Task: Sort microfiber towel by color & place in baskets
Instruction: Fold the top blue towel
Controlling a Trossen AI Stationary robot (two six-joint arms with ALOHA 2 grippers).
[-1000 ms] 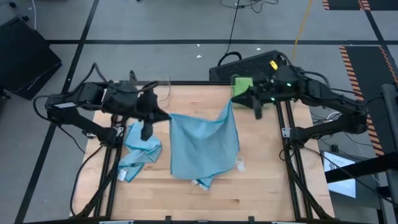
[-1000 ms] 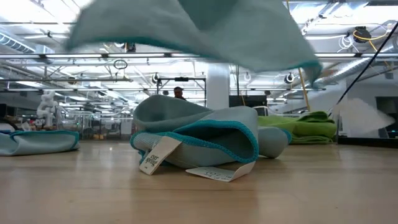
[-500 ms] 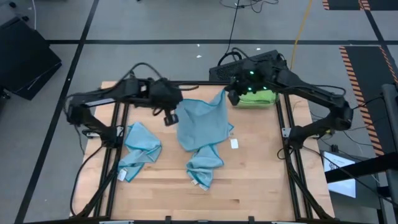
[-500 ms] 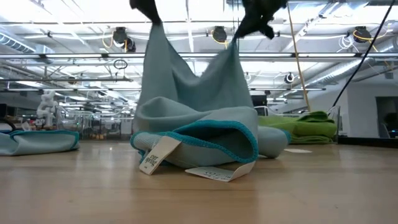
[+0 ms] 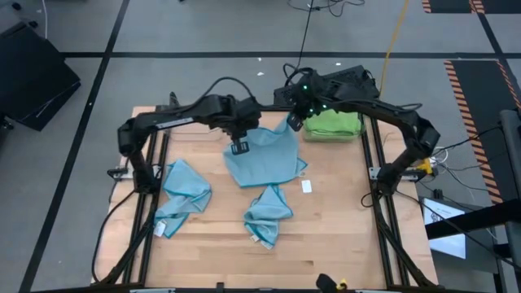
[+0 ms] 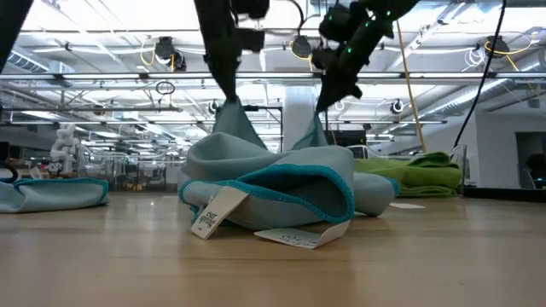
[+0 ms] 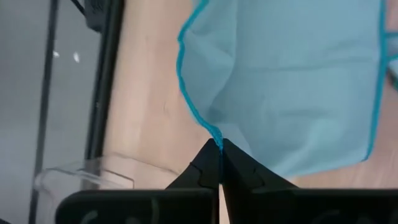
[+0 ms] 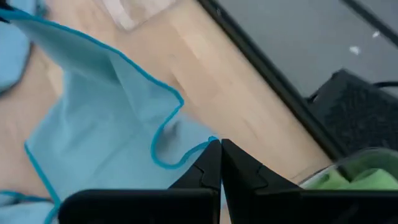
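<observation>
Nearest me in the low view, a blue towel (image 6: 273, 192) is bunched on the surface (image 5: 326, 236), tags out front; a second blue towel (image 5: 183, 195) lies crumpled at the left side, same spot as a second ago. Since then both arms have swung in toward the far middle and the towel between them, spread wide and high a second ago, now hangs in a narrower sheet with more of it on the wood. Left tool (image 7: 219, 144) is pinched tight on one turquoise-hemmed corner, right tool (image 8: 220, 144) clamped on the other. Count: three blue towels, one green towel (image 5: 334, 122) at the far right corner, sitting in a clear basket (image 6: 457, 170). Second clear basket (image 7: 84, 180) sits just beside the left tool at the far left edge; its contents I can't tell.
</observation>
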